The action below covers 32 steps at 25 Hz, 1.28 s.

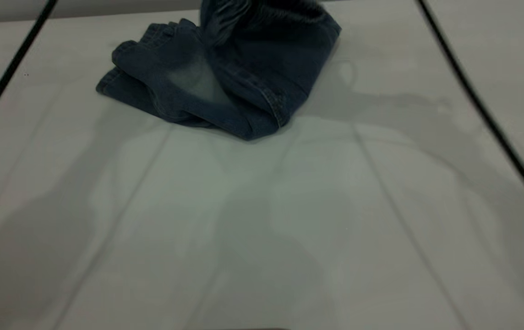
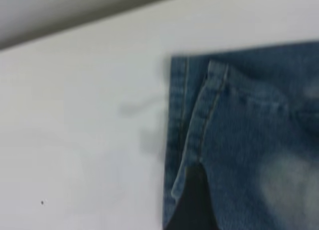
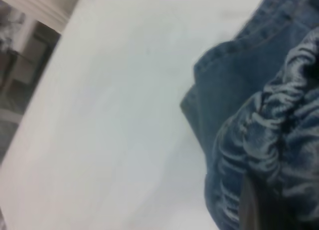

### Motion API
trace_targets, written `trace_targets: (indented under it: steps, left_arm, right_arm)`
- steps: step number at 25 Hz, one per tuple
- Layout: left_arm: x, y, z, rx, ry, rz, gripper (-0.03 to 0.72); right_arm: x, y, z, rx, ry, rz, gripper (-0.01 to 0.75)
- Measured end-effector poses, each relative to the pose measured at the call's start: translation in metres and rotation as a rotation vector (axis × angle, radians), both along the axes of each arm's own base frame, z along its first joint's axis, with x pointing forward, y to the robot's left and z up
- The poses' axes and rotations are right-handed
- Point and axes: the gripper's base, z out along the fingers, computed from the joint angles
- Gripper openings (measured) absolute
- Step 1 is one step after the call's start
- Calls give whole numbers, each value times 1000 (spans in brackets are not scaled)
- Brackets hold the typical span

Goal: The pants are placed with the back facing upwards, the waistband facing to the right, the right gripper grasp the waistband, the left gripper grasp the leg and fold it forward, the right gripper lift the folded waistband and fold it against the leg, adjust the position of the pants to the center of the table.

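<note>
The dark blue denim pants (image 1: 225, 78) lie bunched and folded at the far middle of the white table (image 1: 262, 220). Their leg hems (image 1: 127, 55) rest on the table at the left. The gathered elastic waistband (image 1: 262, 13) is raised and runs out of the top of the exterior view. In the right wrist view the waistband (image 3: 269, 140) is bunched around my right gripper (image 3: 254, 205), which is shut on it. In the left wrist view the leg hem (image 2: 199, 120) lies well below my left gripper, of which only a dark shape (image 2: 194, 205) against the denim shows. Neither gripper appears in the exterior view.
Black cords hang above both sides of the table, one at the left (image 1: 5, 78). The arms cast shadows across the near half of the table. In the right wrist view, the table's edge and dim furniture (image 3: 25, 46) show beyond it.
</note>
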Motion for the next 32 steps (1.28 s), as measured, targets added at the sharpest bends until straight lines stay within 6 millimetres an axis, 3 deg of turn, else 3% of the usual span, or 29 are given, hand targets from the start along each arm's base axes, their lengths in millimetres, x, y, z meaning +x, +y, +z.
trace_targets:
  steps: [4,10,13,17,20,24,32]
  left_arm:
    - [-1,0,6,-4,-17,-1,569]
    - [-1,0,6,-4,-17,-1,569]
    - [-1,0,6,-5,-16,-1,569]
    - [-1,0,6,-8,-15,-1,569]
    - [-1,-3,6,-28,-7,-26,569]
    - [-4,-13,6,-60,7,-121,569]
    - [-18,-62,-5,-96,36,-366,569]
  right_arm:
    - [-1,16,-19,18,-31,20,55]
    - [-7,30,-21,40,-43,74,121]
    - [-9,33,-19,61,-40,92,276]
    - [-11,36,-18,87,-11,104,572]
    - [-14,34,-20,69,17,127,672]
    - [-11,14,-21,-6,79,149,675]
    - [2,-75,-15,-154,276,91,593]
